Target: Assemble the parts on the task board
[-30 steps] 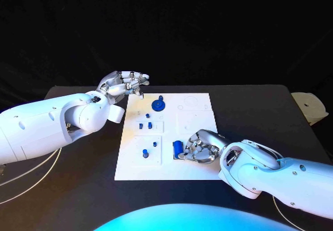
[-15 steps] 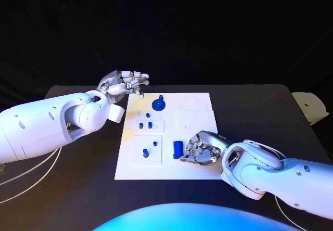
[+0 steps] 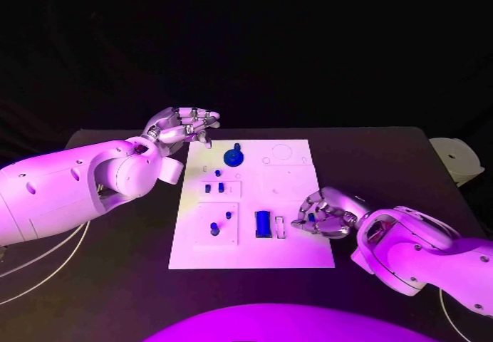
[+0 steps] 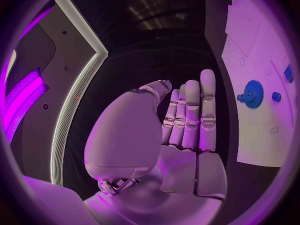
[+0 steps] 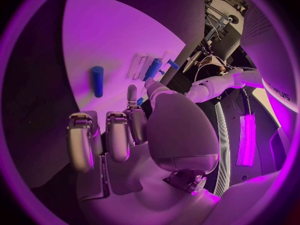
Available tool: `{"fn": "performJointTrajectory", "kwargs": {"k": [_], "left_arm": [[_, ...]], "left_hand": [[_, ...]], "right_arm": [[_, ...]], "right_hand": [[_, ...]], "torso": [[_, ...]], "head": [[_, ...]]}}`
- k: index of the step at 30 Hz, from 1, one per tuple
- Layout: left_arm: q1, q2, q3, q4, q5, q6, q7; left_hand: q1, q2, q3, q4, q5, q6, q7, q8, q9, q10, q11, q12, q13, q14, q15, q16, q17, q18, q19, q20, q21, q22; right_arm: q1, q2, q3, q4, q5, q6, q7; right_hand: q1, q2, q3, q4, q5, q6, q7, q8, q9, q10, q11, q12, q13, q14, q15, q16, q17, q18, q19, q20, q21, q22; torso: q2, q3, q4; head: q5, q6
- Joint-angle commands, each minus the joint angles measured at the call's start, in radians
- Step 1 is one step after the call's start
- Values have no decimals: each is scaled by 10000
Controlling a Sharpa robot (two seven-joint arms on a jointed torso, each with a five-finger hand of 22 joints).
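- The black table (image 3: 411,157) is lying under everything, with wide bare bands showing on both sides of the task board and a narrower one past the board's far edge.
- The task board (image 3: 251,203) is sitting in the middle of the table; its half nearer the right hand is showing mostly bare white, while the parts are gathering on the half nearer the left arm.
- The left hand (image 3: 183,127) is hovering over the board's far corner. The head view shows its fingers curling in, while the left wrist view shows them lying straight and side by side (image 4: 190,116); nothing is showing in them, and I cannot tell whether they count as closed.
- The right hand (image 3: 327,216) is moving above the board on its own side, just beside the blue bar. Its fingers are curling in; the right wrist view shows a small blue piece (image 5: 139,101) at a fingertip, but I cannot tell whether it is being pinched.
- The blue gear (image 3: 234,157) is standing near the board's far edge, close to the left hand; the left wrist view is showing its toothed rim (image 4: 252,93).
- The blue bar (image 3: 263,223) is lying in its slot toward the board's near edge.
- Small blue pegs (image 3: 213,188) are standing between the gear and the bar.
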Motion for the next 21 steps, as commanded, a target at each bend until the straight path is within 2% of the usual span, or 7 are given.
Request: {"fn": "performJointTrajectory", "kwargs": {"k": [1,4,11,14,21], "left_arm": [[10,11,3,37,46,151,116],[9,15,2,47,46,152,124],[9,33,-2,55,46,169,119],[8,40,-5,53,46,175,117],[8,42,-9,50,46,179,110]], "left_hand": [[-36,51,55,-29,38,-58,-14,49,10,-53,5,42,17,-61,27,-31,-17,61,-61,-20,-24,5],[-36,51,55,-29,38,-58,-14,49,10,-53,5,42,17,-61,27,-31,-17,61,-61,-20,-24,5],[-54,47,54,-27,33,-57,-12,54,11,-54,7,48,17,-61,30,-30,-19,60,-62,-19,-24,6],[-54,47,54,-27,33,-57,-12,54,11,-54,7,48,17,-61,30,-30,-19,60,-62,-19,-24,6],[-54,47,54,-27,33,-57,-12,54,11,-54,7,48,17,-61,30,-30,-19,60,-62,-19,-24,6]], "right_arm": [[55,-348,0,61,-290,-411,347],[51,-588,-2,39,-818,-306,198],[-88,-879,-10,31,-1931,-314,-364],[-131,-883,-13,27,-2198,-342,-553],[-219,-670,-21,-114,-2482,-173,-946]], "right_hand": [[77,-12,47,17,42,-55,11,-60,-17,-22,74,-43,1008,771,50,-15,1197,-98,953,81,-5,2572],[50,-48,25,37,8,-51,35,-101,-40,-20,97,-38,1013,775,72,-7,1222,-107,969,100,40,2585],[-17,-87,-18,90,-31,-21,57,-148,-67,-9,120,-22,1024,779,96,-1,1239,-120,992,126,103,2602],[-46,-98,-35,113,-36,6,58,-155,-72,-9,124,-29,1019,780,102,2,1247,-123,996,134,116,2606],[-261,-158,-173,224,-83,112,58,-194,-94,-1,130,-39,1014,777,114,-4,1232,-124,997,163,120,2607]], "torso": [[5,-3,-26],[5,1,-31],[-13,19,-73],[-9,1,-47],[16,3,-3]], "head": [[-106,52],[-157,94],[-256,100],[-291,108],[-301,106]]}}
